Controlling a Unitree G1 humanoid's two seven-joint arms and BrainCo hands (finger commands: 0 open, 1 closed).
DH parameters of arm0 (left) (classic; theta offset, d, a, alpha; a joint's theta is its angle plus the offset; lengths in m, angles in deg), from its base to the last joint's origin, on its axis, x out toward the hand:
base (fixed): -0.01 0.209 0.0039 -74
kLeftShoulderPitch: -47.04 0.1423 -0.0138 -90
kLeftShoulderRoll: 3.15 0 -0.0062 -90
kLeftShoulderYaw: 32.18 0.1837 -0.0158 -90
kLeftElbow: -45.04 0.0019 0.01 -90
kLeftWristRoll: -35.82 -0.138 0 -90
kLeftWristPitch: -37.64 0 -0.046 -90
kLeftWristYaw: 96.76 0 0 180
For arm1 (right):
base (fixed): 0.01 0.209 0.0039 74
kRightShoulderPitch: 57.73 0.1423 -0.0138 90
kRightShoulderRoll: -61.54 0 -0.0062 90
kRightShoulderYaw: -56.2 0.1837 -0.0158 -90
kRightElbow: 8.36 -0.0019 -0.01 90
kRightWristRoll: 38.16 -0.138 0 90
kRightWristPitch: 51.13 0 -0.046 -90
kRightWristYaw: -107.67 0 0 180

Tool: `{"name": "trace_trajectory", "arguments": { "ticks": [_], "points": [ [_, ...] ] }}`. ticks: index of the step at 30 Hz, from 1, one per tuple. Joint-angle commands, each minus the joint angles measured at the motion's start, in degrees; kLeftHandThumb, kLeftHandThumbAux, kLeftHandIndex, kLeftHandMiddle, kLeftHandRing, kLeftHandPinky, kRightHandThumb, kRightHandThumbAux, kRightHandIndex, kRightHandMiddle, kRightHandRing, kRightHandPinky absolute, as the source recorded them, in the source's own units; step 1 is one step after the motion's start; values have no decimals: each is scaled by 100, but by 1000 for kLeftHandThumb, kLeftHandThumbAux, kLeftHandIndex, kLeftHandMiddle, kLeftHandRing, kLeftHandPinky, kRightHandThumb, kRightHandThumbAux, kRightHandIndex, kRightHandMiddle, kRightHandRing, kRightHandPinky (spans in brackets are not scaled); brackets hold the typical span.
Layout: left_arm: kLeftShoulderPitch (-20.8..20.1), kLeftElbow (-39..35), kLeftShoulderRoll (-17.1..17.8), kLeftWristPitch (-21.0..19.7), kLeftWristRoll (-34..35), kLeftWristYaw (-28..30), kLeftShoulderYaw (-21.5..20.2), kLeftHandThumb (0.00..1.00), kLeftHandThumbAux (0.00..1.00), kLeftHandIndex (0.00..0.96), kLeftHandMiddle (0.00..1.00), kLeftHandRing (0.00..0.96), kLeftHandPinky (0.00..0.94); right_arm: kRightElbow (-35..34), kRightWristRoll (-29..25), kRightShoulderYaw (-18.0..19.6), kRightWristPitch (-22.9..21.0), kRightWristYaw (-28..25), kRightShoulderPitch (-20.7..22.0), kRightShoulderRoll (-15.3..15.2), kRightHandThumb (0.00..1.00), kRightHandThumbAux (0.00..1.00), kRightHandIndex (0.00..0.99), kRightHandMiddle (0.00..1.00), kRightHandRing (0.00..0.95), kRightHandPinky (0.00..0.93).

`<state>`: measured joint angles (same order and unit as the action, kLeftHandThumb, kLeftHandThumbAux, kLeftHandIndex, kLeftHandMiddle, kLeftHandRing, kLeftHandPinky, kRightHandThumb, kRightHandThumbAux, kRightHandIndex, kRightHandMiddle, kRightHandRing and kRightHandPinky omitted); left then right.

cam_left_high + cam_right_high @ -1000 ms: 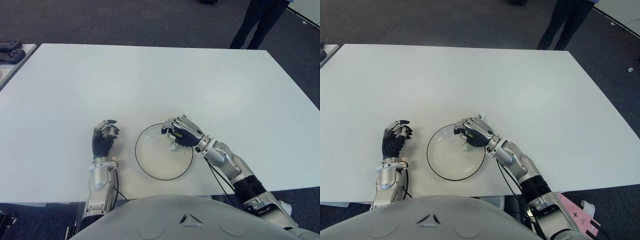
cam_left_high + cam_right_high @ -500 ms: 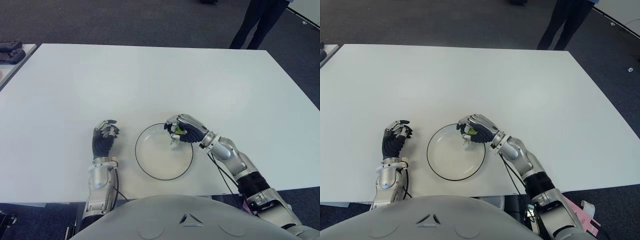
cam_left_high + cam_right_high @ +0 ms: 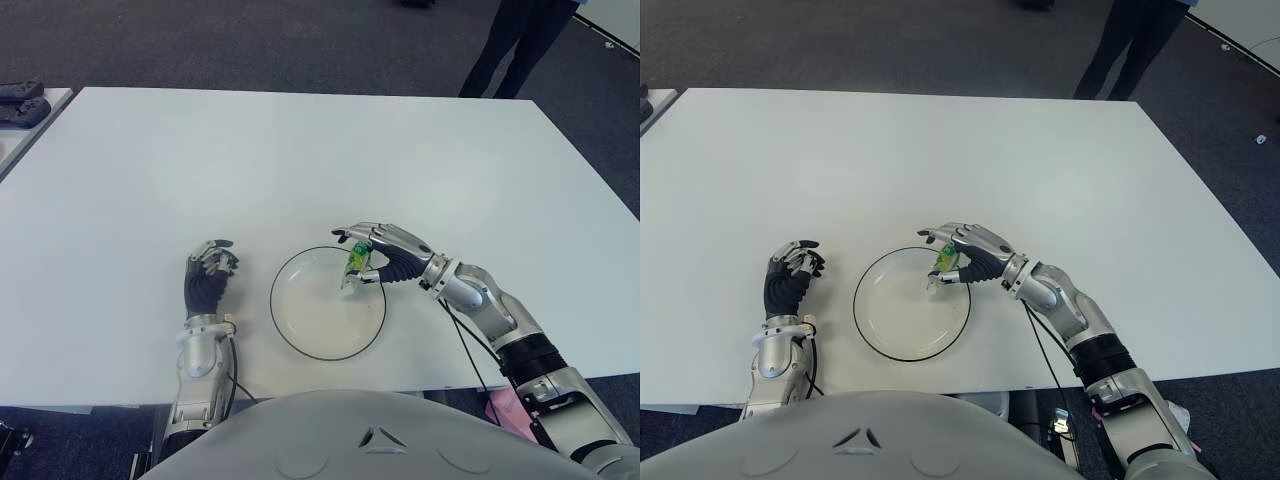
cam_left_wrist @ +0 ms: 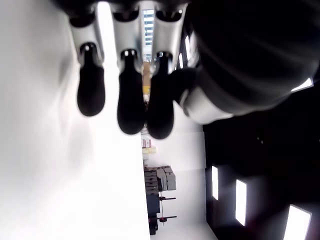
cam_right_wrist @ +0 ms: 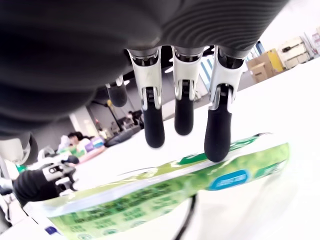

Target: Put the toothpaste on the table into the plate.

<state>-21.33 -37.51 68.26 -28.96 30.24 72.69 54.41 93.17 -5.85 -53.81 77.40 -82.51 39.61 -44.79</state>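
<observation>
We see the toothpaste leaning inside the plate at its right rim; our right robot hand spreads open beside it, left robot hand curled, empty.

Bright, even overhead light; eye views sharp, wrist views blurred close up.

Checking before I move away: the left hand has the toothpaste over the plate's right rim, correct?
Not the left. The right hand is open beside the toothpaste at the plate's right rim, as the left eye view shows. The left hand sits left of the plate.
</observation>
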Motion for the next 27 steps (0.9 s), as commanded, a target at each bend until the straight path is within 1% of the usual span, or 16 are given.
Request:
{"name": "trace_trajectory", "arguments": {
  "ticks": [1, 11, 27],
  "points": [
    [42, 142, -2, -71, -16, 18, 20, 704, 718, 434, 626, 622, 619, 94, 114, -7, 50, -52, 97, -93, 364, 237, 0, 0, 0, 0],
    [36, 100, -3, -189, -38, -11, 8, 705, 719, 434, 630, 623, 621, 178, 154, 76, 131, 21, 142, -209, 392, 213, 0, 0, 0, 0],
    [26, 74, 23, -244, -97, -37, 1, 705, 719, 434, 622, 616, 610, 303, 21, 304, 271, 91, 122, -356, 434, 216, 0, 0, 0, 0]
  ]
}}
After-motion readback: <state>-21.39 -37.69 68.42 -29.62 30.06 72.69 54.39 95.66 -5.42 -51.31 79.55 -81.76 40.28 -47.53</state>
